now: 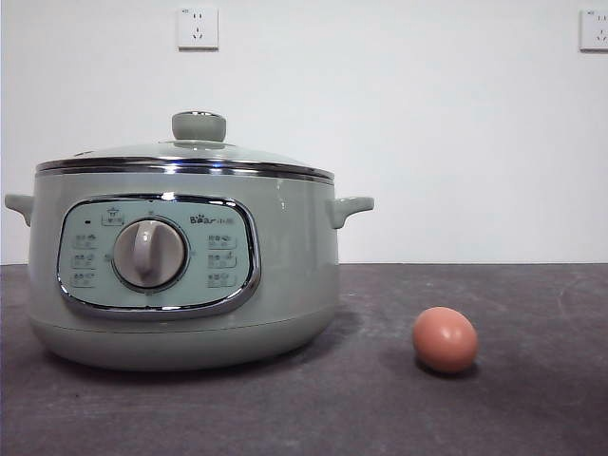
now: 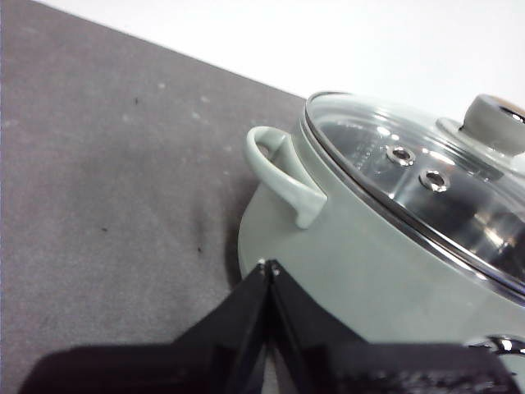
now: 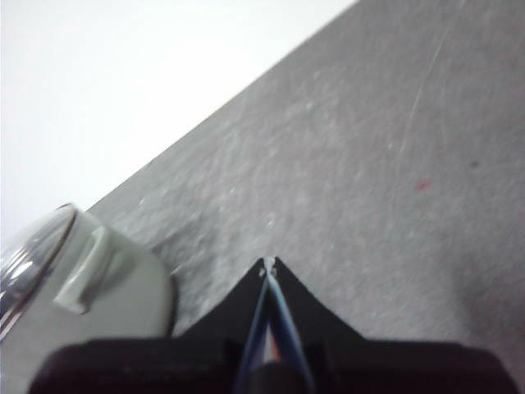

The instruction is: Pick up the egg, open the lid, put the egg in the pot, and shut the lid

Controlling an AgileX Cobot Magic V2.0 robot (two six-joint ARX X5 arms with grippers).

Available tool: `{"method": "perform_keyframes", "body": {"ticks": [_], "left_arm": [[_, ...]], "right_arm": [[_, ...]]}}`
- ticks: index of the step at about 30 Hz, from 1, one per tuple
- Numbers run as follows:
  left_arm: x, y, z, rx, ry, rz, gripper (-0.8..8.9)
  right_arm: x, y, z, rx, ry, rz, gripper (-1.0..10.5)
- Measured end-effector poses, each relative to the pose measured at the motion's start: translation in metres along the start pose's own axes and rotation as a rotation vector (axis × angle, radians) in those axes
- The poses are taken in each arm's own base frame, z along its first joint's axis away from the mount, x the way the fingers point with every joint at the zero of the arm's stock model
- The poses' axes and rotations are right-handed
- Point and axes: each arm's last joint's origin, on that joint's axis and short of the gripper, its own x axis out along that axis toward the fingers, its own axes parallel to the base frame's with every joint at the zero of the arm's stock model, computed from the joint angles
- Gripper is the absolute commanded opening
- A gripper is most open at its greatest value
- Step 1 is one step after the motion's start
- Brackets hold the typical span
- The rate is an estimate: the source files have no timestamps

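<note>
In the front view the pot fills the left half of the frame, resting on the dark grey table, its grey dial facing the camera inside the chrome-framed panel. The lid sits closed on the pot's rim, its pale green knob upright at the top. To the right, in the lower right of the frame and well apart from the pot, the egg lies on the table. Two wall sockets show along the top edge.

In the left wrist view the left gripper has its jaws pressed together, empty, close beside the pot's wall below a side handle.

In the right wrist view the right gripper also has its jaws together, holding nothing, over bare table near the pot's other handle.
</note>
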Motion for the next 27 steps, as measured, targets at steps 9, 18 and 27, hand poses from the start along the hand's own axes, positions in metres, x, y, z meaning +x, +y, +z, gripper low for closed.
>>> {"method": "perform_keyframes", "body": {"ticks": [9, 18, 27], "left_arm": [[-0.021, -0.025, 0.050, 0.009, -0.067, -0.026, -0.06], [-0.028, -0.048, 0.101, 0.039, -0.078, -0.077, -0.06], [-0.006, -0.068, 0.143, 0.049, 0.127, -0.293, 0.06]], "right_arm": [[-0.006, 0.029, 0.035, -0.023, 0.075, 0.026, -0.1], [0.008, 0.067, 0.085, -0.154, 0.189, 0.136, -0.1], [0.038, 0.098, 0.123, -0.171, 0.432, 0.389, 0.0]]}}
